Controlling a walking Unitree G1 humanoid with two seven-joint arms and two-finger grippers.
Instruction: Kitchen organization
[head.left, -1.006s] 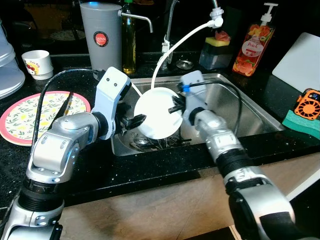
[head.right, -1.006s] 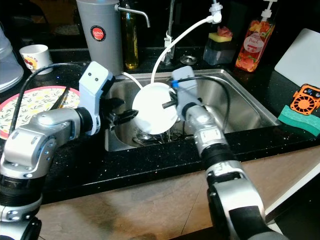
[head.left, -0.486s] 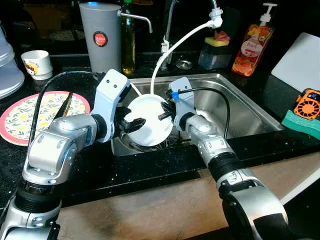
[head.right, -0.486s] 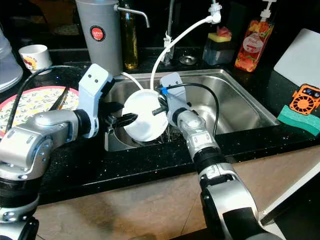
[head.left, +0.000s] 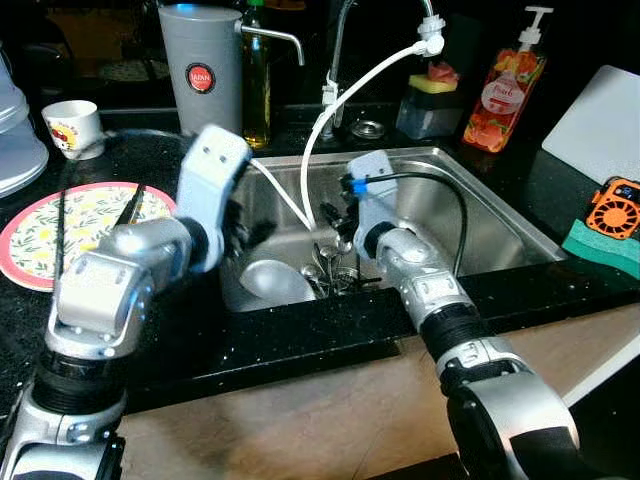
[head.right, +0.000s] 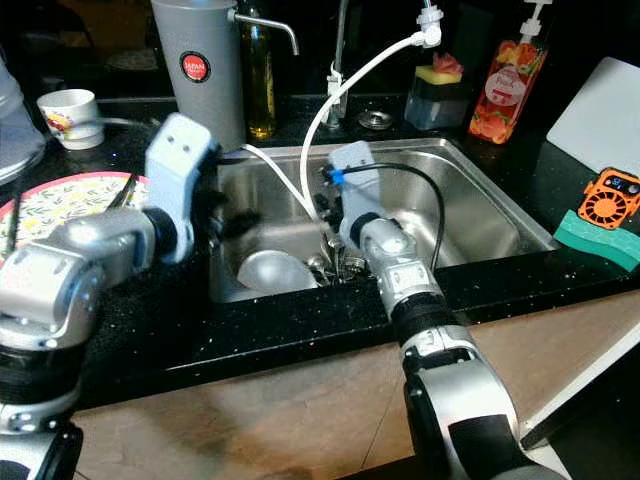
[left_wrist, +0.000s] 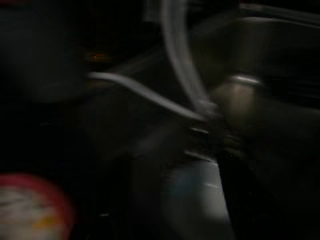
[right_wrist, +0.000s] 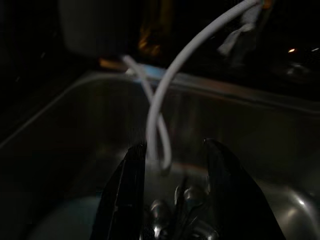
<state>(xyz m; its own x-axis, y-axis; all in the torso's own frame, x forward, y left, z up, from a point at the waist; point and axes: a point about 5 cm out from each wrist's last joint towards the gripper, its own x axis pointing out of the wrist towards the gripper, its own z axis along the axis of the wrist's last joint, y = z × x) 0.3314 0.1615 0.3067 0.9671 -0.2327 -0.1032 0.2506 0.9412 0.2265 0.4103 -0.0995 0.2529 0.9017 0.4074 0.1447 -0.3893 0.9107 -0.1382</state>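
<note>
A white dish (head.left: 272, 282) lies upside down on the bottom of the steel sink (head.left: 480, 215), at its left side, with no gripper touching it. Beside it is a pile of metal cutlery (head.left: 335, 272). My right gripper (right_wrist: 175, 147) hangs open over the cutlery, its black fingers (right_wrist: 127, 195) either side of two white hoses (head.left: 350, 90), one of which drops from the tap. My left gripper (head.left: 250, 232) is blurred at the sink's left rim, above the dish. The left wrist view is dark; the pale dish (left_wrist: 197, 200) can be made out.
On the black counter to the left are a floral plate (head.left: 75, 225), a cup (head.left: 73, 122) and a grey pitcher (head.left: 203, 70). A soap bottle (head.left: 505, 85), a sponge holder (head.left: 432, 100), a white board (head.left: 600, 110), an orange gadget (head.left: 615, 208) and a green sponge (head.left: 600, 245) are at the right.
The white dish, held up between both grippers before, now lies in the sink. My left arm has drawn back to the left; my right gripper has let go.
</note>
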